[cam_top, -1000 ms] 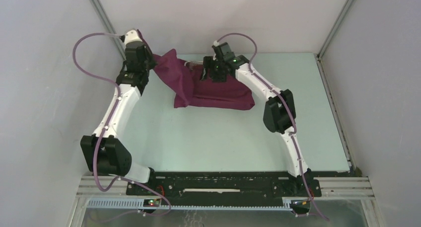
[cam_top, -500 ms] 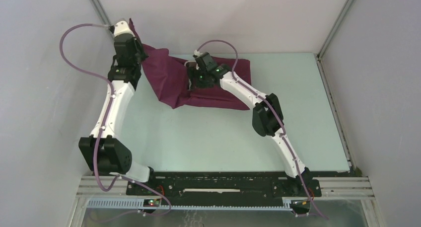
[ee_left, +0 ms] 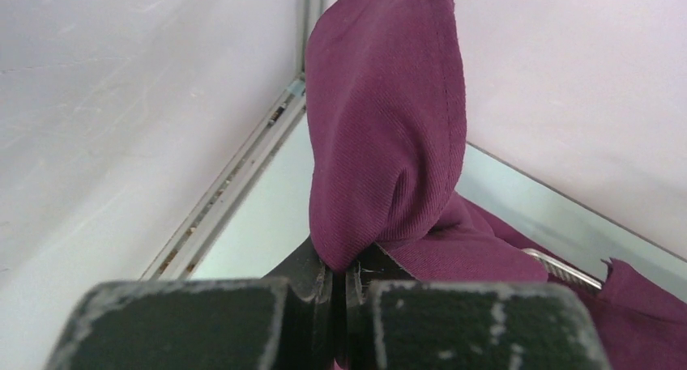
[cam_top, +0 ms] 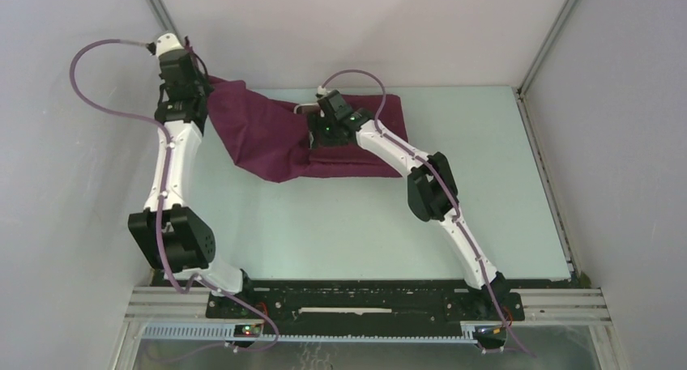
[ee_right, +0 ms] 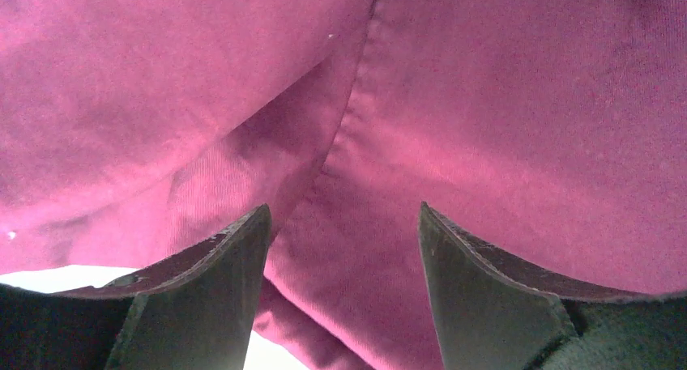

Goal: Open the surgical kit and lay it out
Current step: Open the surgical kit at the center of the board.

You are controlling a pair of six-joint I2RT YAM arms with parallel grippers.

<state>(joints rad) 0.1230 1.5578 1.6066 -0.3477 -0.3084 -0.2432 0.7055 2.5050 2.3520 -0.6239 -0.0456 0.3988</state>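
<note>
The maroon-purple cloth wrap (cam_top: 267,131) lies at the back of the table, stretched out to the left. My left gripper (cam_top: 193,77) is shut on a corner of the cloth (ee_left: 381,143) and holds it up near the back left corner. My right gripper (cam_top: 322,139) is open and hovers just over the middle of the cloth (ee_right: 454,103), its fingers (ee_right: 219,281) apart with cloth between them. A bit of the silver wire-mesh tray (ee_left: 559,266) peeks out from under the cloth. The scissors, forceps and tweezers are hidden.
The left wall and the back left corner post (cam_top: 166,18) are close to my left gripper. The pale green table (cam_top: 340,224) spreads out in front of the cloth. A metal rail (ee_left: 235,184) runs along the table's left edge.
My left gripper has pulled the cloth corner further left and back, unfolding the left flap. My right gripper has moved left and down onto the middle of the cloth.
</note>
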